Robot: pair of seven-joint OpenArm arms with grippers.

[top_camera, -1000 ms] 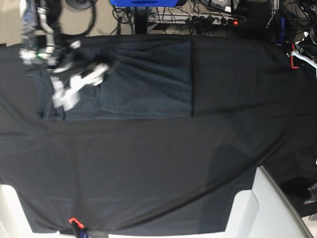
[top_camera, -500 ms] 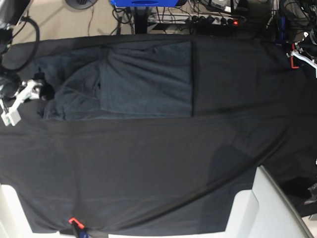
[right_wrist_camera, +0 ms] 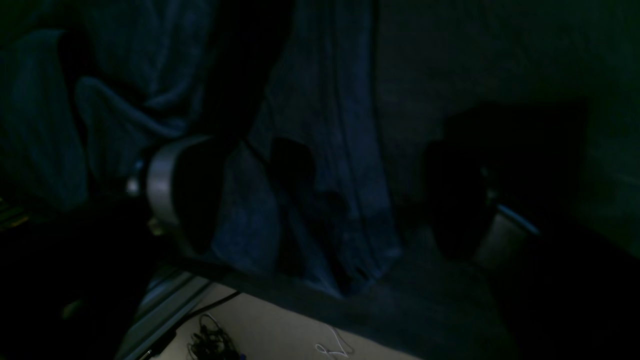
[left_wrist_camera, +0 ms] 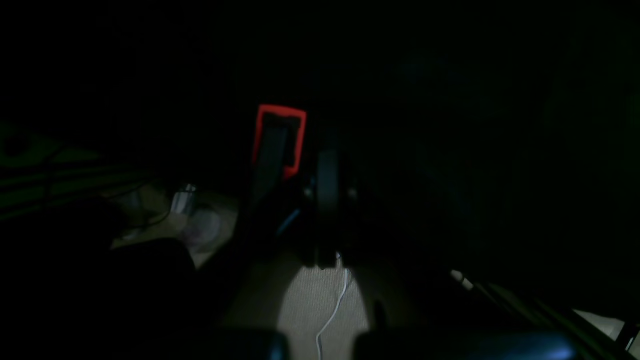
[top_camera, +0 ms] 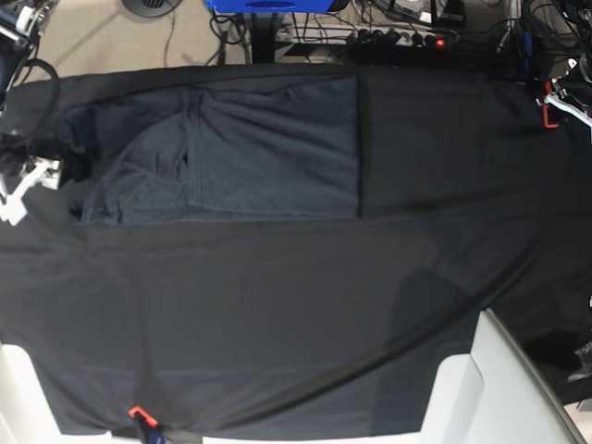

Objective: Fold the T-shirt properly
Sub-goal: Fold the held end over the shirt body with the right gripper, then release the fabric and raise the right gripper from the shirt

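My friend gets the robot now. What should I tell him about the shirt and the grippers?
Right gripper: open, empty, at the table's edge just off the T-shirt.
Left gripper: shut, parked off the far table edge, holding nothing that shows.
T-shirt: flat on the black table cloth, folded into a rectangle; the end near the right gripper is rumpled.
Left: smooth that end and likely fold once more.

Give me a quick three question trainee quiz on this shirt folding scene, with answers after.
1. True or false: the right end effector is holding the T-shirt.
2. In the base view, which end of the T-shirt looks rumpled: left or right?
3. What colour is the clamp at the near edge of the table cloth?

Key: 1. False, it is open, beside the shirt. 2. Left. 3. Red.
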